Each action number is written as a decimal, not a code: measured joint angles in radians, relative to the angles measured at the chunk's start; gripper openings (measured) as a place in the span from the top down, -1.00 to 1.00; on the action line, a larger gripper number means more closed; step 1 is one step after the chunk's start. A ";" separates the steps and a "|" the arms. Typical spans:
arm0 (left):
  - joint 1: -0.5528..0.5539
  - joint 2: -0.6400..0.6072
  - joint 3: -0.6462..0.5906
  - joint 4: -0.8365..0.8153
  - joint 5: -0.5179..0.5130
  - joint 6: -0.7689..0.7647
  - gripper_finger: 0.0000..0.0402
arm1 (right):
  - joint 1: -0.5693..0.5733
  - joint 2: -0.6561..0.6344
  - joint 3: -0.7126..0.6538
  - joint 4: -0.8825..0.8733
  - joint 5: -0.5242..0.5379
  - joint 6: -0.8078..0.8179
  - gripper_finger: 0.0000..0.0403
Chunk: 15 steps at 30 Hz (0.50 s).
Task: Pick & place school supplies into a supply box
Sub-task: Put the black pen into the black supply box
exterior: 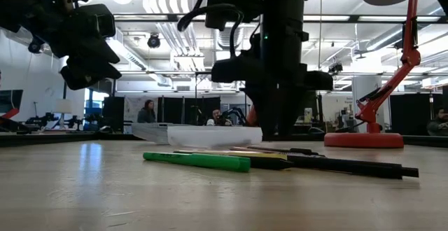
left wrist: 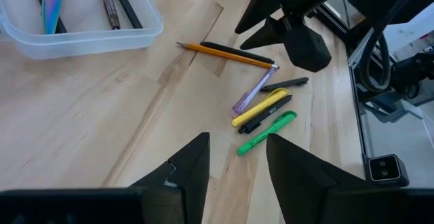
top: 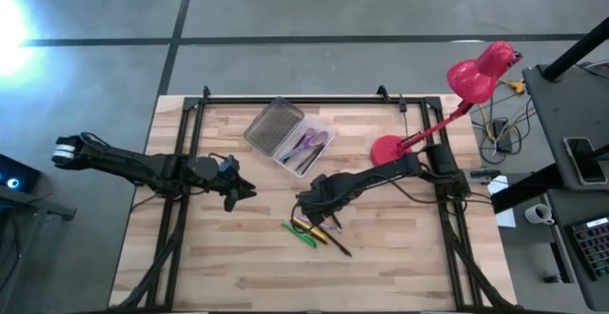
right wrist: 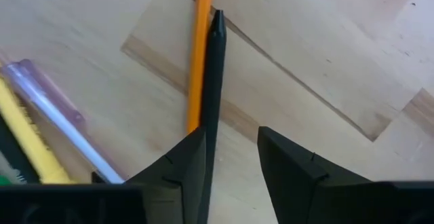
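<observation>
Several thin supplies lie in a loose heap on the table: a green marker (left wrist: 266, 132) (exterior: 196, 161), a yellow one (left wrist: 261, 106), a purple pen (left wrist: 252, 91), an orange pencil (right wrist: 200, 54) and a black pen (right wrist: 215, 68). The clear supply box (top: 290, 157) stands open behind them. Its ribbed lid (top: 273, 124) is laid back, and purple scissors (left wrist: 51, 0) and a few pens lie inside. My right gripper (right wrist: 230, 132) (top: 316, 205) is open and low over the pencil and black pen. My left gripper (left wrist: 237, 139) (top: 243, 192) hovers open to the left of the heap. My right gripper comes down from above with its fingers lying along the black pen (right wrist: 211, 115). The pen runs beside the inner edge of one finger (right wrist: 183, 163). I cannot tell whether that finger touches it. The pen and pencil lie flat on the table.
A red desk lamp (top: 476, 76) stands with its base (top: 388, 149) at the table's far right, close to my right arm. Bare wood stretches along the near edge and the left side. Beyond the table, people sit in the room (exterior: 148, 110).
</observation>
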 joint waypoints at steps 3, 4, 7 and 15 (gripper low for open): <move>0.000 0.000 0.000 0.000 0.000 0.000 0.35 | 0.000 0.004 -0.006 0.002 -0.004 -0.013 0.37; 0.000 0.000 0.000 0.000 0.000 0.000 0.35 | 0.000 0.004 -0.010 0.007 -0.004 -0.013 0.37; 0.000 0.000 0.000 0.000 0.000 0.000 0.35 | 0.000 0.004 -0.018 0.011 -0.004 -0.010 0.37; 0.000 0.000 -0.003 0.000 0.000 0.000 0.35 | 0.000 0.005 -0.018 0.020 -0.006 -0.010 0.38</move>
